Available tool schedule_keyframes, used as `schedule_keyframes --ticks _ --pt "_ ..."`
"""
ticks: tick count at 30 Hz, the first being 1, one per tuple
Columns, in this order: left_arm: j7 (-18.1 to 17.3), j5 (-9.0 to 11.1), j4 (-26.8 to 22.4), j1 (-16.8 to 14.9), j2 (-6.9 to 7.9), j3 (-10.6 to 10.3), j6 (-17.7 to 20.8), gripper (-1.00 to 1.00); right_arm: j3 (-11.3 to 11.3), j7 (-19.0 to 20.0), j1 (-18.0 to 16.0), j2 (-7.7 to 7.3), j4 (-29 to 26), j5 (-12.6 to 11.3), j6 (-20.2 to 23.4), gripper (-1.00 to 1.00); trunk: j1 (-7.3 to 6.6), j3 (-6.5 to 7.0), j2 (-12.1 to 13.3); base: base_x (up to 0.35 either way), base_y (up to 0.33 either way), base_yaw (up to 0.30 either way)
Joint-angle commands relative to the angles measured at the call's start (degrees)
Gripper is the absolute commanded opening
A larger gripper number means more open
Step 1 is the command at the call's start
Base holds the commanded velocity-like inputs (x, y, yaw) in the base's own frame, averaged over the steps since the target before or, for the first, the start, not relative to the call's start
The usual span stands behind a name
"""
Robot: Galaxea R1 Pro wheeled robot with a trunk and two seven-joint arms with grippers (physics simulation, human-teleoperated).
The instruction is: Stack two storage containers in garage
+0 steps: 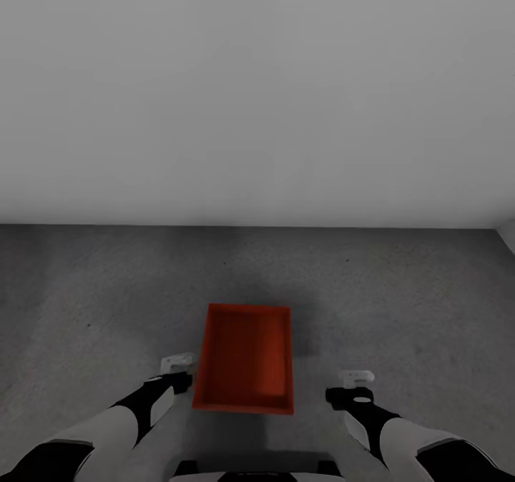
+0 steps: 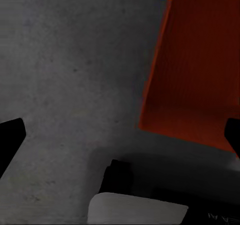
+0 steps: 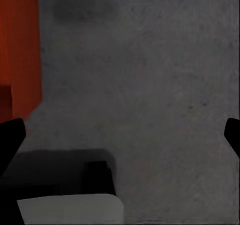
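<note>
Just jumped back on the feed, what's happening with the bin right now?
One red-orange storage container sits on the dark grey concrete floor in front of a plain wall, open side up and apparently empty. The left gripper is close beside it and the right gripper stands further off; both have jaws spread and hold nothing. No second bin is stacked on it.

Storage container (image 1: 247, 357) sits on the floor (image 1: 93, 282) straight ahead, centred betw. the left gripper (image 1: 179, 362) (just beside its left wall) and the right gripper (image 1: 355, 377), which is farther off to the right, w/ the wall (image 1: 257, 96) behind it all.
</note>
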Motion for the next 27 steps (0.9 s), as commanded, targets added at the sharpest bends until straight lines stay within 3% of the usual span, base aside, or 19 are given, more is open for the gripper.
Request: schedule_keyframes --ticks 1,5,7,14,17,27 --pt "0.2 0.6 1.0 0.0 1.02 -0.4 0.4 1.00 0.5 0.0 0.7 -1.09 0.2 -1.0 -0.3 1.00 -0.22 0.16 0.4 0.000 0.000 0.000" --pt "-0.2 0.9 5.5 0.4 5.67 -0.3 0.1 1.00 0.5 0.1 5.0 -4.84 0.1 -3.2 -0.3 1.00 -1.10 0.88 2.0 0.000 0.000 0.000" --pt "-0.4 1.3 5.9 0.4 6.68 -0.3 0.0 1.00 0.5 0.2 6.7 -6.20 0.1 -3.5 -0.3 1.00 -1.54 1.23 2.8 0.000 0.000 0.000" --pt "-0.5 3.3 6.3 0.7 8.25 -0.3 -0.1 1.00 0.5 0.3 12.5 -8.91 0.1 -3.9 -0.3 1.00 -3.08 2.49 5.6 0.000 0.000 0.000" --pt "-0.6 4.2 6.4 1.4 9.11 -0.3 -0.1 1.00 0.5 0.3 17.0 -9.70 0.1 -4.0 -0.5 1.00 -3.74 3.03 6.8 0.000 0.000 0.000" --pt "-0.5 4.3 6.4 6.9 9.33 -0.3 -0.2 1.00 0.5 0.3 18.3 -9.62 0.1 -4.0 -1.3 1.00 -4.18 3.39 7.6 0.000 0.000 0.000"
